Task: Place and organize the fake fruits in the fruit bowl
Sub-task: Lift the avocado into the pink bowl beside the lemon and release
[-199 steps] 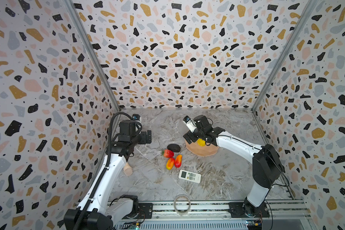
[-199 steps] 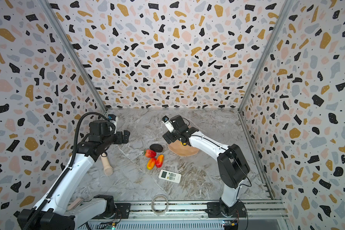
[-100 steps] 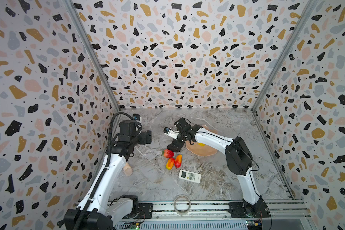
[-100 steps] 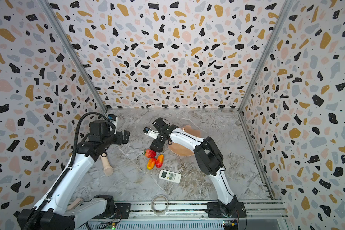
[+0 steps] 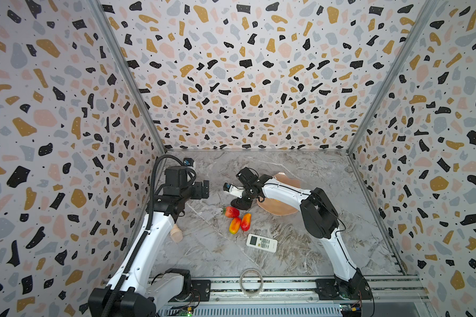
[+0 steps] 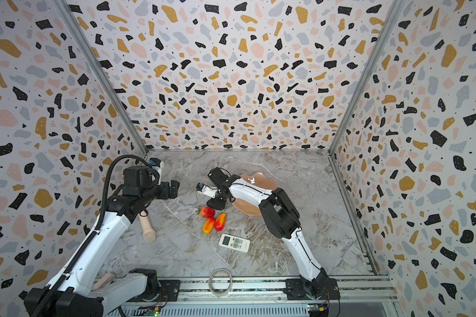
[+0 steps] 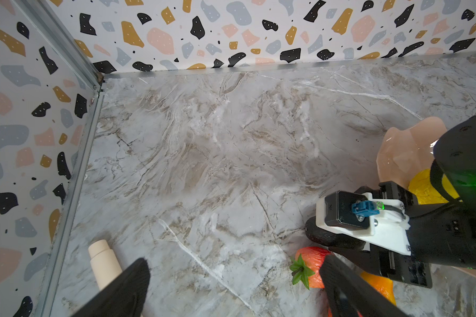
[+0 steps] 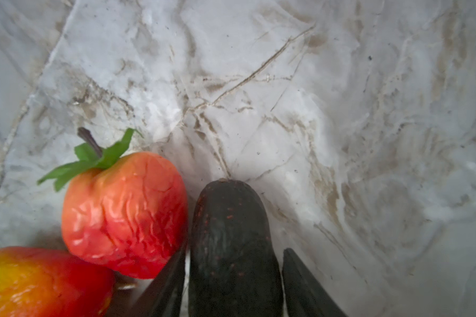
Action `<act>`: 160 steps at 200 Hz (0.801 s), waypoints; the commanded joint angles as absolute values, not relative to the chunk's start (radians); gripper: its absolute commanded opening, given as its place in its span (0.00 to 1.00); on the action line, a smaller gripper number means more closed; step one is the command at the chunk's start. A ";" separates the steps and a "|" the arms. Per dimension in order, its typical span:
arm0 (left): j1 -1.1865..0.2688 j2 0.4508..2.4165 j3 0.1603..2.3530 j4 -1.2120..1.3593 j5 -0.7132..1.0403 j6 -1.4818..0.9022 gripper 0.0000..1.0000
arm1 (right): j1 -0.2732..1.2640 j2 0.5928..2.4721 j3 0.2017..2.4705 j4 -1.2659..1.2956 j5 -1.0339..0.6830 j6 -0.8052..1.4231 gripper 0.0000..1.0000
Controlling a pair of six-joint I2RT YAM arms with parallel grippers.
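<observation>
Right gripper: reached across toward the middle of the table and pointed down at the dark oval fruit. One finger stood on each side of the fruit, drawn in close, but whether they pressed on it could not be told.
Dark oval fruit: lay on the marble tabletop between those fingers; in both top views the gripper covered most of it.
Strawberry: lay just beside the dark fruit, at 7 o'clock from the gripper in both top views, with its green leaves turned toward 9 o'clock.
Mangoes: two lay side by side at 6 o'clock from the strawberry, near it, on the table.
Fruit bowl: sat at 3 o'clock from the gripper, partly under the right arm.
Yellow bumpy fruit: lay in the bowl; only the left wrist view showed it.
Remote control: lay at 5 o'clock from the mangoes, apart from them.
Tape ring: lay at 6 o'clock, at the near edge by the rail.
Left gripper: hung at 9 o'clock from the right gripper, its fingers spread wide with nothing between them.
Beige peg: lay at 7 o'clock from the left gripper, near the left wall.
</observation>
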State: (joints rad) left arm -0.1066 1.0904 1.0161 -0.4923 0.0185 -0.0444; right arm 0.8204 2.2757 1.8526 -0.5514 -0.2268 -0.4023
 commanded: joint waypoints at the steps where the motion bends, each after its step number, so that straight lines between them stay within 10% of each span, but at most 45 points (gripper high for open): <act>1: -0.102 1.076 1.003 -0.460 0.028 -0.036 1.00 | 0.825 2.282 1.890 -0.584 -0.252 -0.388 0.48; 50: -0.102 1.078 1.003 -0.461 0.028 -0.037 1.00 | 0.825 2.241 1.895 -0.588 -0.239 -0.388 0.22; 160: -0.102 1.077 1.005 -0.459 0.032 -0.037 1.00 | 0.723 1.854 1.653 -0.476 -0.089 -0.324 0.07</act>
